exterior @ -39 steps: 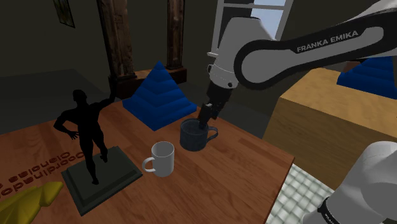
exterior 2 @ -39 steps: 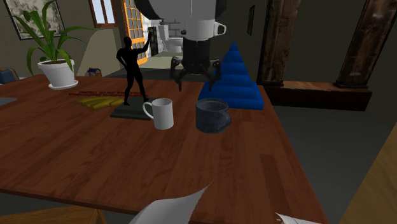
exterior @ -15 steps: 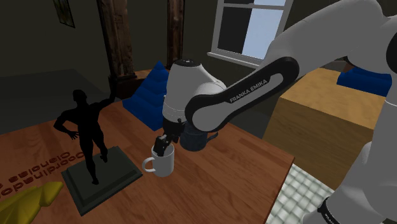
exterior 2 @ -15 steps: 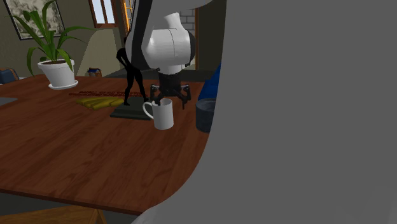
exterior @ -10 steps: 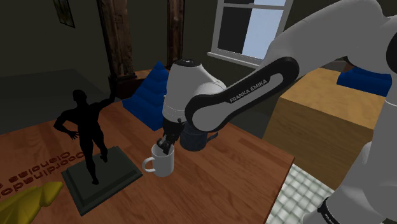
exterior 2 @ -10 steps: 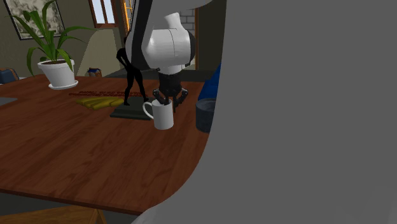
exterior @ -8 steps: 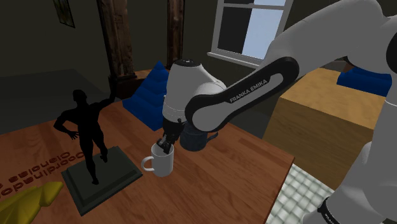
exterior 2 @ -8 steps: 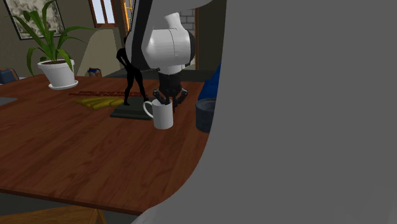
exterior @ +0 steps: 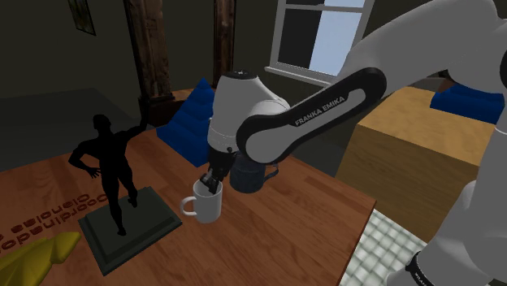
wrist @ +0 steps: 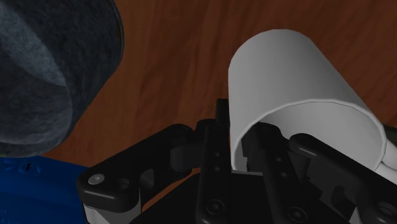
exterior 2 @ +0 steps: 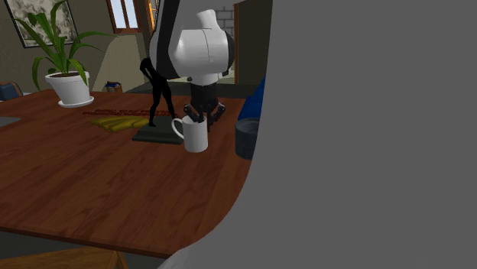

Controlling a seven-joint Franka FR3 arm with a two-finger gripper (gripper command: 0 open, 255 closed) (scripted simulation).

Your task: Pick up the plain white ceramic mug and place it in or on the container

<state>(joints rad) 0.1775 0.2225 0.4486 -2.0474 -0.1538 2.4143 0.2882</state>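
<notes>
- The tabletop is reddish-brown wood in a dim room, with a bright window and dark wooden posts behind it.
- A potted plant stands at the tabletop's far corner in the second exterior view.
- A black statue of a man stands upright on a dark square base. A yellow object lies beside the base, towards the shoulder view's lower left.
- A blue stepped pyramid sits at the back of the tabletop, partly behind the arm.
- The white mug is upright, just beside the statue's base, with its handle towards the base.
- The gripper reaches down onto the mug's rim. In the wrist view the fingers are closed on the mug's wall, one inside the mouth and one outside.
- The dark blue-grey container stands near the mug on the shoulder view's right, apart from it and partly hidden by the arm.
- The tabletop's edge runs diagonally past the container towards the shoulder view's lower right, with pale tiled floor and a tan box beyond it.
- Bare wood lies between the mug and that edge. A broad bare stretch also spreads in front of the mug in the second exterior view.
</notes>
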